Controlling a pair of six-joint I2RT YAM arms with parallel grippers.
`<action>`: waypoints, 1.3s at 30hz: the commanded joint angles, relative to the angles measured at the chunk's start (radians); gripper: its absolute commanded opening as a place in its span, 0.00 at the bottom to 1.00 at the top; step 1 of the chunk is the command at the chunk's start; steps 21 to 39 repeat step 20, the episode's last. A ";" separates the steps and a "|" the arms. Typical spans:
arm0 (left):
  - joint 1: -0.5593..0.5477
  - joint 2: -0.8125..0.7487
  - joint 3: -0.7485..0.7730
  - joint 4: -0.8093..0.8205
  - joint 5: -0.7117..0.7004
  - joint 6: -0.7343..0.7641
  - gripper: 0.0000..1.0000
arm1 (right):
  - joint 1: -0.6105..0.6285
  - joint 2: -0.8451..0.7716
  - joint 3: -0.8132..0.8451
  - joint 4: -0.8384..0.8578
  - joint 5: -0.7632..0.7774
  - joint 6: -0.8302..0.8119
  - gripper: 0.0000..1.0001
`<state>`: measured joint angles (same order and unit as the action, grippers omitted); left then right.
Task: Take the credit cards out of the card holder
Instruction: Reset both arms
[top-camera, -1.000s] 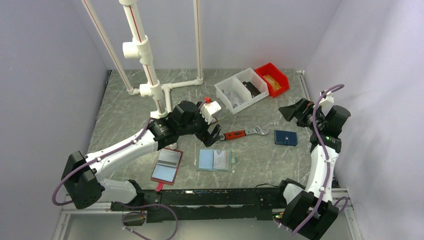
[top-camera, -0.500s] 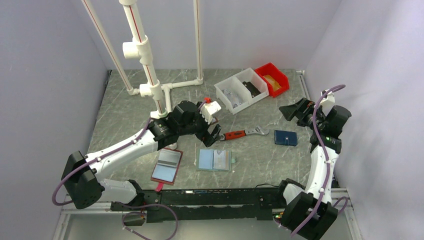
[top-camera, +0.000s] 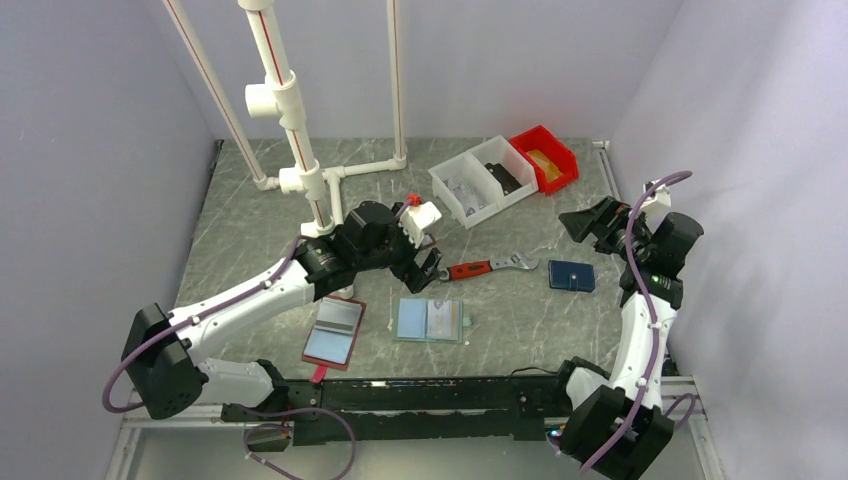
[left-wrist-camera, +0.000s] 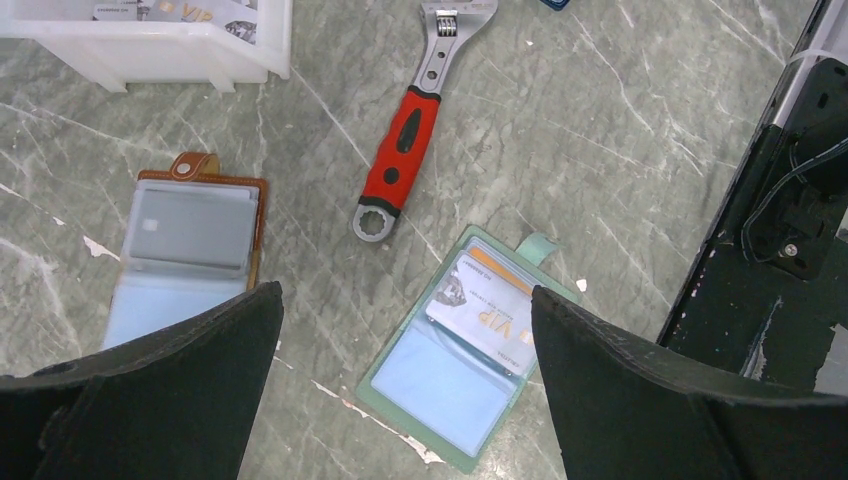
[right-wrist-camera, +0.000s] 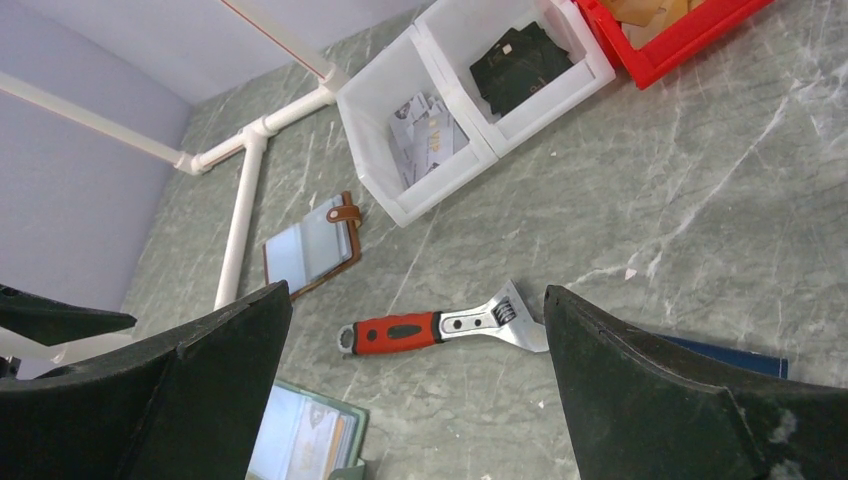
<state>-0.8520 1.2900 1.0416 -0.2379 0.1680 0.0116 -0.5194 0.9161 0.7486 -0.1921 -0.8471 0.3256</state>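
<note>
The card holder (top-camera: 428, 320) lies open and flat on the table, with mint-green edges and blue-grey panels. In the left wrist view the card holder (left-wrist-camera: 440, 380) shows a pale credit card (left-wrist-camera: 482, 306) printed "VIP" tucked in its upper panel; the lower panel looks bare. My left gripper (top-camera: 428, 266) hovers open just behind the holder, above the table, and the holder lies below and between its jaws (left-wrist-camera: 405, 292). My right gripper (top-camera: 582, 222) hangs open at the right, far from the holder, whose corner (right-wrist-camera: 300, 435) shows at the bottom left of its view, left of the gripper's (right-wrist-camera: 416, 291) middle.
A red-handled wrench (top-camera: 490, 267) lies behind the holder. A maroon-edged folder (top-camera: 335, 332) sits to its left, a brown-edged folder (left-wrist-camera: 190, 250) further back, a dark blue wallet (top-camera: 572, 275) to the right. White bins (top-camera: 480, 182), a red bin (top-camera: 545, 157) and white pipes (top-camera: 300, 150) stand at the back.
</note>
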 joint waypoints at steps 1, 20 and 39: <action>0.001 -0.034 0.023 0.017 -0.007 0.024 0.99 | -0.006 -0.017 -0.003 0.044 -0.021 0.012 1.00; 0.001 -0.038 0.023 0.015 -0.009 0.025 0.99 | -0.008 -0.019 0.000 0.041 -0.027 0.006 1.00; 0.001 -0.038 0.023 0.015 -0.009 0.025 0.99 | -0.008 -0.019 0.000 0.041 -0.027 0.006 1.00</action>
